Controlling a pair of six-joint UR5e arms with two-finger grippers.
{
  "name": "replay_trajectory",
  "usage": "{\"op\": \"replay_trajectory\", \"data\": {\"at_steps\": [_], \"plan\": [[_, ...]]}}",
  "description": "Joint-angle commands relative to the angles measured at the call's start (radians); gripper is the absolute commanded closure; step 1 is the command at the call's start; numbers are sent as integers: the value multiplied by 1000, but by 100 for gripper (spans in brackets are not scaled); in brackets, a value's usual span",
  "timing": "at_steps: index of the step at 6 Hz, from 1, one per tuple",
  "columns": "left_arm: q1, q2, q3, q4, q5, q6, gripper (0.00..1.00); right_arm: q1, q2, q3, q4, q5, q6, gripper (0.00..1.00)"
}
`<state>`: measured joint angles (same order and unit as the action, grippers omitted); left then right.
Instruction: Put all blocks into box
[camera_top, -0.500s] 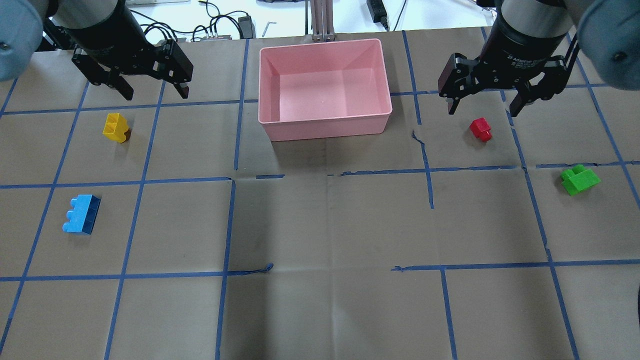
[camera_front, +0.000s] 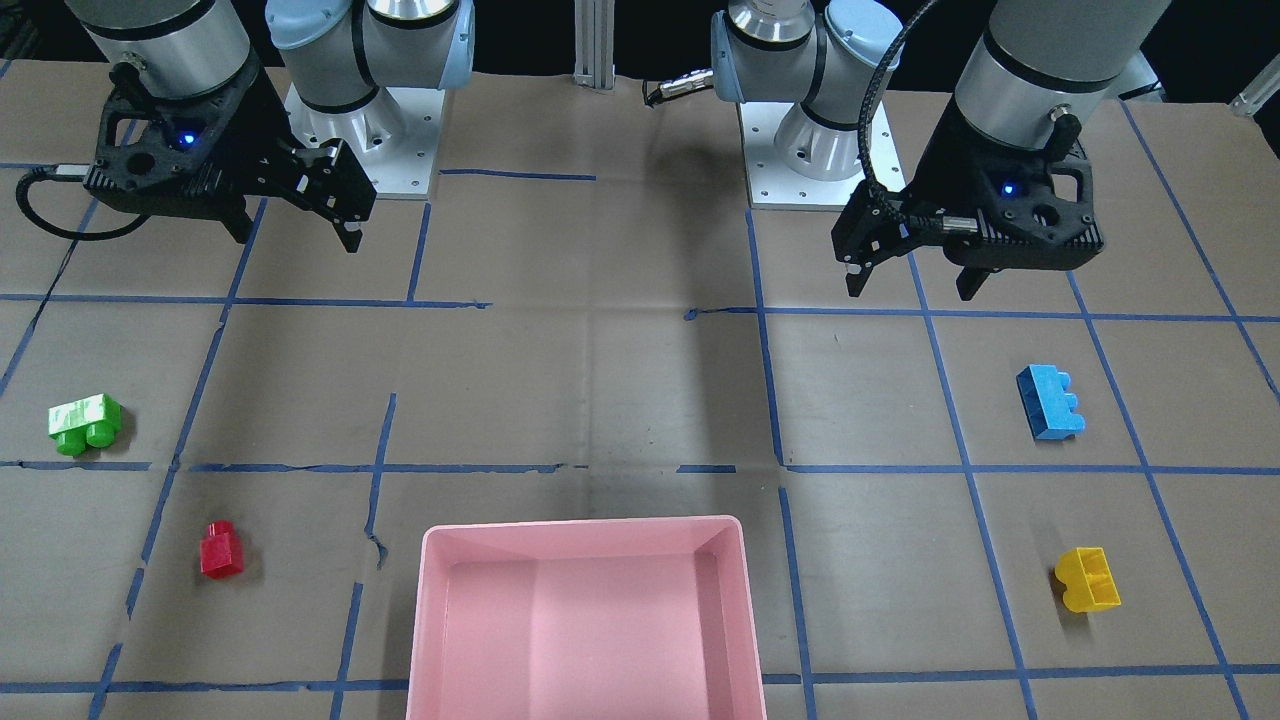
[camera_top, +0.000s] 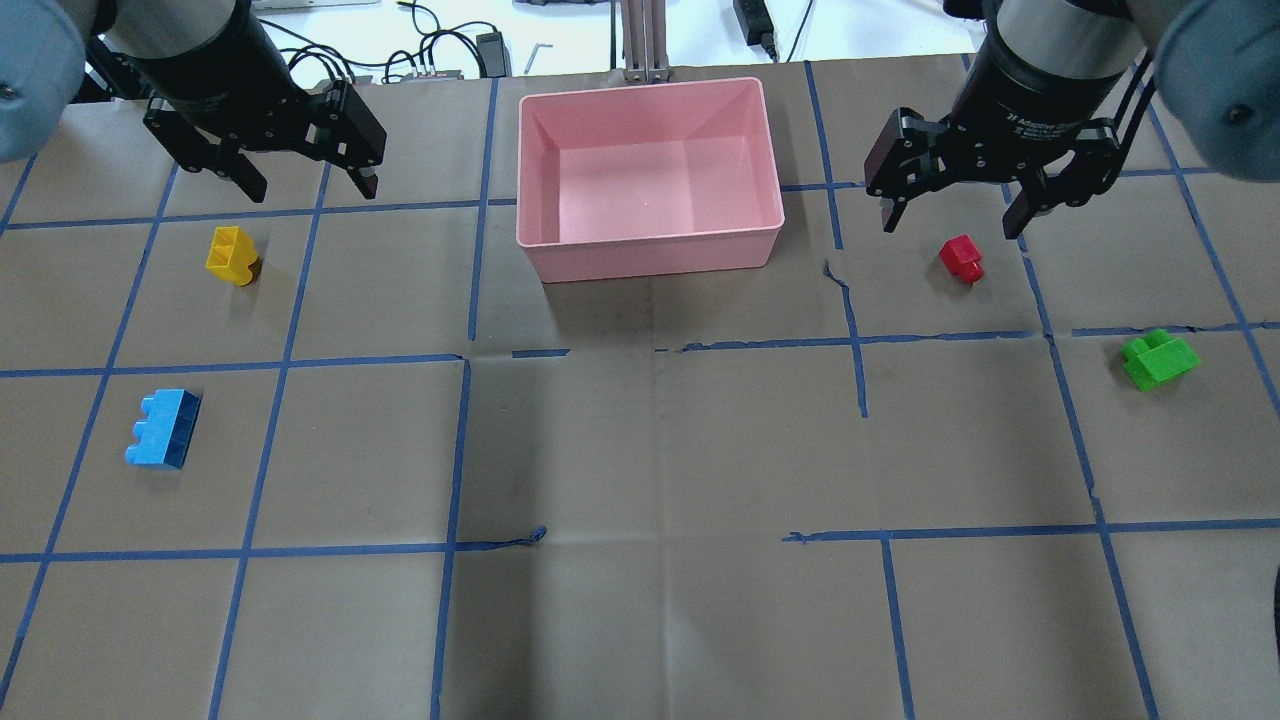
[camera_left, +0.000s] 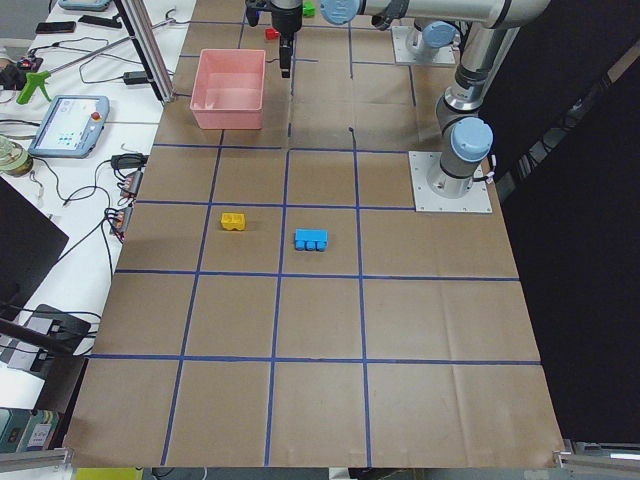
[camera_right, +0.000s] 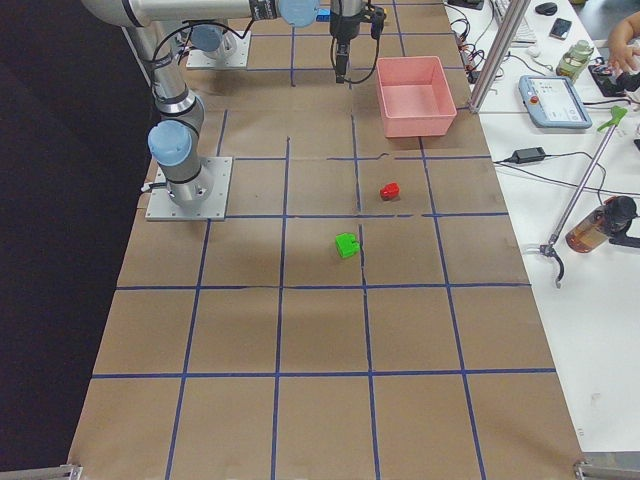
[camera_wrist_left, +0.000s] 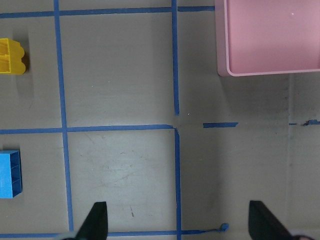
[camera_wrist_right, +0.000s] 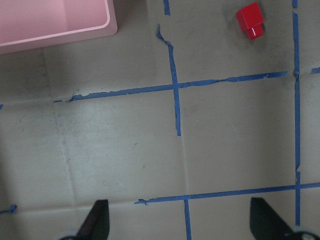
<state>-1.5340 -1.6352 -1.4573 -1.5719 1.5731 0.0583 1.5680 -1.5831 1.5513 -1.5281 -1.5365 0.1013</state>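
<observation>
- Front view: box (camera_front: 580, 524) at 6 o'clock. Green (camera_front: 85, 423) at 9, red (camera_front: 221, 550) at 8, blue (camera_front: 1050, 401) at 3, yellow (camera_front: 1087, 579) at 4, all out on the table (camera_front: 600, 380).
- Overhead: left gripper (camera_top: 311, 190) at 10, right gripper (camera_top: 950, 228) at 2, both spread wide, gripping nothing. Red sits just at the right one's 6.
- Left side view: blue near centre, yellow beside it at 9, box at 11.
- Right side view: green near centre, red and box at 1.
- Left wrist: yellow at 10, blue at 8, box corner at 1.
- Right wrist: red at 1, box corner at 11.
</observation>
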Motion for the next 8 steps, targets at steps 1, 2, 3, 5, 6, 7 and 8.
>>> {"op": "replay_trajectory", "data": {"at_steps": [1, 2, 3, 5, 6, 7, 8], "plan": [[9, 0, 0, -2, 1, 0, 1, 1, 0, 4, 0, -7, 0, 0], [11, 0, 0, -3, -1, 0, 1, 1, 0, 4, 0, -14, 1, 0], [20, 2, 0, -4, 1, 2, 1, 0, 0, 4, -1, -33, -2, 0], [121, -1, 1, 0, 35, 47, 1, -2, 2, 6, 0, -36, -5, 0], [200, 0, 0, -7, 39, 160, 1, -2, 2, 6, -3, -27, -6, 0], [303, -8, 0, -5, 41, 225, 1, 0, 2, 6, -15, -21, -29, 0], [415, -30, -3, -7, 38, 280, 1, -11, 11, 6, -17, -33, -31, 0]]}}
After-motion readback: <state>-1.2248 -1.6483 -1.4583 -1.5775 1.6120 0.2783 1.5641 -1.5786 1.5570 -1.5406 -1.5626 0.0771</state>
